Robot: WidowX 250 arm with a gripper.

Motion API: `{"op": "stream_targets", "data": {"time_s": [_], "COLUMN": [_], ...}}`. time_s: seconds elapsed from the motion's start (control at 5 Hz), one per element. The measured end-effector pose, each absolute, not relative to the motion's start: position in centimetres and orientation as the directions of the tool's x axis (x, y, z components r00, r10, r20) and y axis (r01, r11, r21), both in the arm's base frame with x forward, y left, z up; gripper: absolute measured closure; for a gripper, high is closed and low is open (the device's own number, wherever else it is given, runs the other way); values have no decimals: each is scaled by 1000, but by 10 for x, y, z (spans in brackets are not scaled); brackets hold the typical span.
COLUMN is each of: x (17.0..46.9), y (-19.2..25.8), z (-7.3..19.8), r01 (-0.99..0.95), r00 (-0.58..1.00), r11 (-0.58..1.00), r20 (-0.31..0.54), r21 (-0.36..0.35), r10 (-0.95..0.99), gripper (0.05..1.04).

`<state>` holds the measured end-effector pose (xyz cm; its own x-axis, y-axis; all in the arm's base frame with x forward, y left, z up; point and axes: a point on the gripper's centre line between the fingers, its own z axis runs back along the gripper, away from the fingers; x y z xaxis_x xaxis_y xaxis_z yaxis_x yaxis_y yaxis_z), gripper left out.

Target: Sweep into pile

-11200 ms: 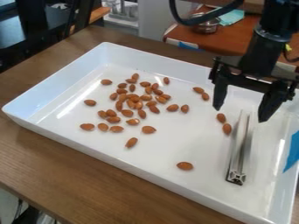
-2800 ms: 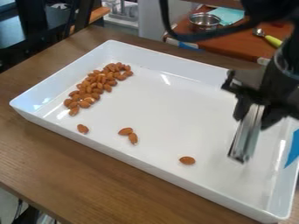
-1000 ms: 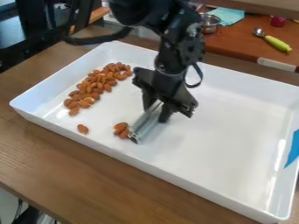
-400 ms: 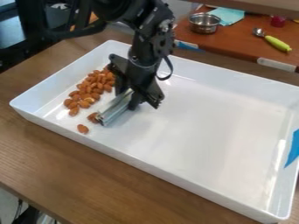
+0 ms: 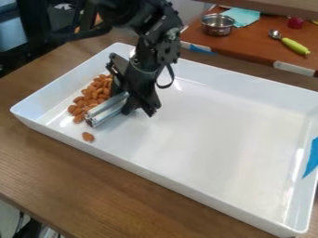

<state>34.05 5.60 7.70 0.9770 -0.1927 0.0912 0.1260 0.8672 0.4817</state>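
In the left part of the white tray point(image 5: 205, 125), the gripper point(image 5: 124, 101) is low over the floor and shut on a silver metal bar point(image 5: 107, 111). The bar lies slanted, its free end pointing toward the front left, right beside the almonds. The almond pile point(image 5: 84, 103) runs along the tray's left wall; the bar and gripper cover its right side. A lone almond point(image 5: 88, 136) lies in front of the pile, apart from the bar, near the tray's front wall.
The tray's raised walls surround the work, on a brown wooden table point(image 5: 112, 186). Behind stand a metal bowl point(image 5: 217, 24), a teal cloth point(image 5: 241, 16) and a green-handled spoon point(image 5: 294, 45). Blue tape point(image 5: 312, 158) is on the tray's right wall.
The gripper took hold of the bar, then moved from the right side to the left. Scattered almonds were gathered at the left wall; the last few near the front went left with the bar.
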Motion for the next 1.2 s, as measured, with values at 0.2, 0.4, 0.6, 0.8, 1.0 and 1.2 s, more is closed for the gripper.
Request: {"op": "stream_targets", "data": {"time_s": [0.2,0.4,0.6,0.8,1.0,1.2], "x": [338,336,336,333,332,348], "y": [70,82,81,64,36,-2], "z": [78,76,77,84,91,124], "r01": [118,75,29,-85,-157,-218], "r00": [978,982,986,978,975,956], "r11": [829,795,818,879,903,908], "r20": [83,95,120,208,209,267], "r21": [546,602,574,469,401,358], "r10": [-193,-165,-118,-17,77,124], "gripper": [704,704,704,704,704,704]}}
